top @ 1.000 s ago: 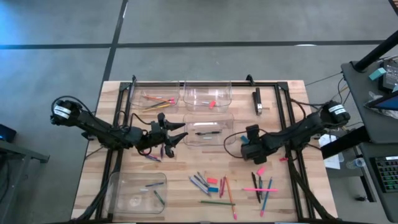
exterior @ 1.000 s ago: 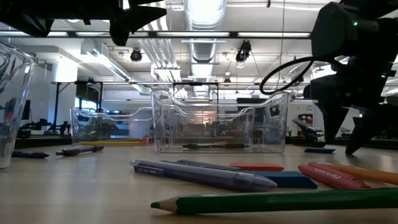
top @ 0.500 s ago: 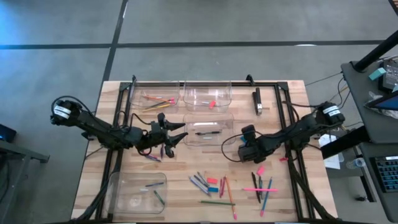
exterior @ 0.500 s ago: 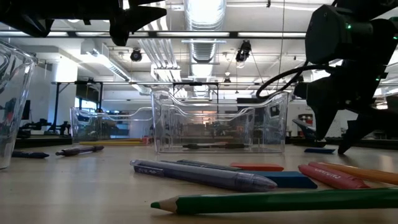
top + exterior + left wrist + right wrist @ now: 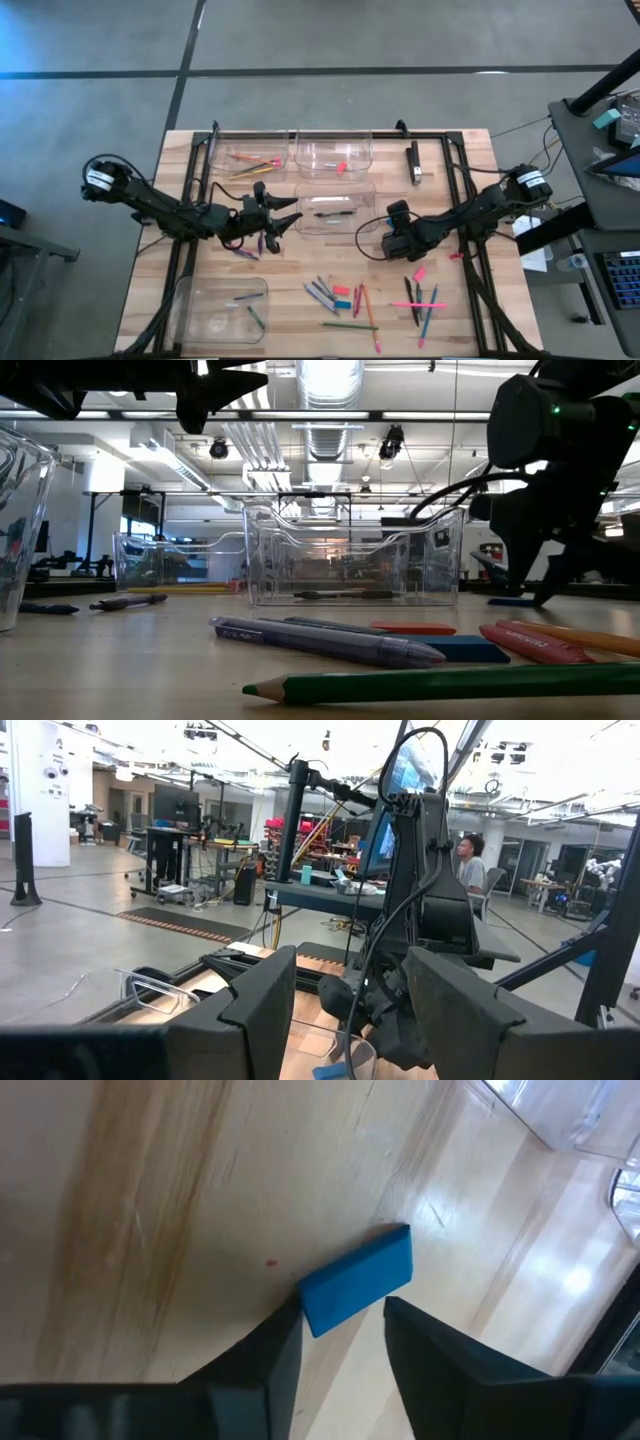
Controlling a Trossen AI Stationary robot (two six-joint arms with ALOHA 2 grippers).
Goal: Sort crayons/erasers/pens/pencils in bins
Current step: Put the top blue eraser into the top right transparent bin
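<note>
A light blue eraser (image 5: 365,1275) lies flat on the wooden table, right of the middle bin (image 5: 335,208) that holds a dark pen. My right gripper (image 5: 343,1315) slants down onto the eraser, fingers closing in on its near end; the low view shows that gripper (image 5: 530,598) at table level. My left gripper (image 5: 285,215) hovers open, with nothing in it, left of the middle bin. Loose crayons, pens and pencils (image 5: 370,300) lie scattered near the front edge. My right gripper is closing on the blue eraser's near end (image 5: 325,1308) with its two fingertips (image 5: 285,1330). The fingers slant down from above and lie along the block. Most of the eraser sticks out beyond them and rests flat on the table.
At the far edge stand a bin with pencils (image 5: 250,160) and a bin with a red-pink eraser (image 5: 335,157). A bin at the near left (image 5: 225,310) holds crayons. A black oblong block (image 5: 413,162) lies far right, and a purple pen (image 5: 245,253) below my left gripper.
My right gripper has moved a little toward the table's left side, rolled its wrist, and drawn its fingers in on the blue eraser, which has stayed on the table.
</note>
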